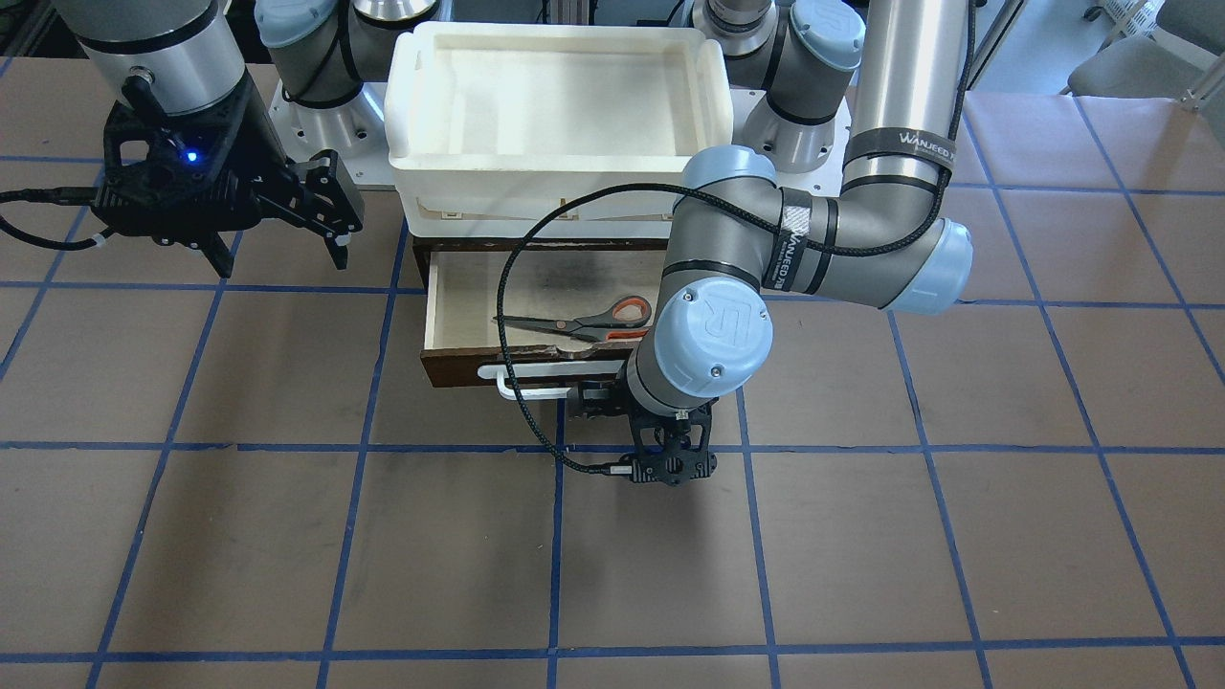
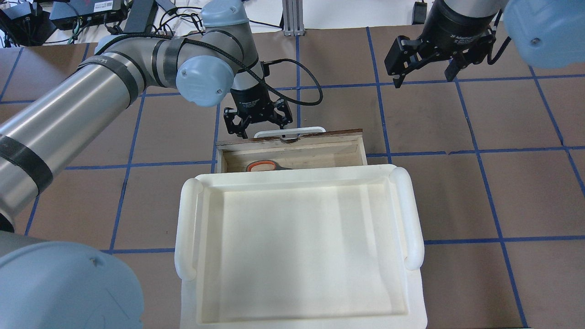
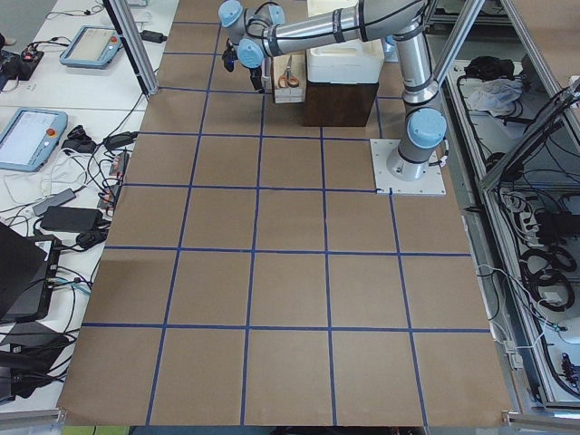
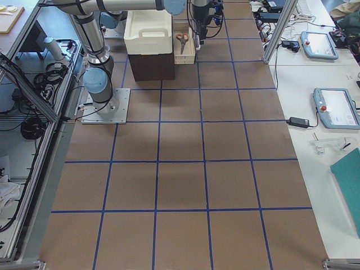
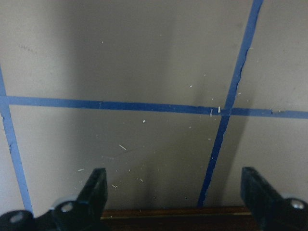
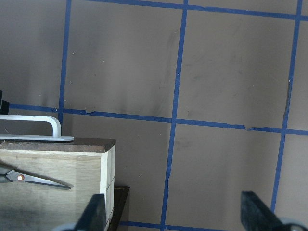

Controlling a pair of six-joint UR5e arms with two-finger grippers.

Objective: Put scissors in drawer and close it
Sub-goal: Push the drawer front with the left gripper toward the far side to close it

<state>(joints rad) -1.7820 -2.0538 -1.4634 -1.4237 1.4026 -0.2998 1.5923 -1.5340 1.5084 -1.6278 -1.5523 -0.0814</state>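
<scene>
- The left pincer [image 2: 258,124] is released: its wrist view shows the two fingers [image 5: 96,185] spread wide with nothing between them.
- It points down at the outer face of the drawer [image 1: 450,299], by the end of the white handle [image 2: 290,131] on the robot's left. The pictures do not show whether it touches the handle or the front.
- In the left wrist view the dark top edge of the drawer front runs along the bottom of the picture, between the fingers, with table beyond.
- The drawer is pulled partway out from under the white tray [image 2: 292,176], its pale inside uncovered.
- The scissors [image 1: 576,323] lie flat inside the drawer. Their orange-lined loops are toward the robot's left and the blades point toward its right.
- From overhead only one orange loop [image 2: 261,165] shows, past the tray's rim.
- A black cable [image 1: 505,287] from the left arm loops over the drawer in the front view.
- The right pincer [image 2: 425,74] is released too, fingers [image 6: 96,214] wide and empty. It hangs above the table [image 1: 287,536], well apart from the drawer on the robot's right.
- Its wrist view takes in the drawer's corner, one end of the handle and the blade tips [image 6: 45,181].
</scene>
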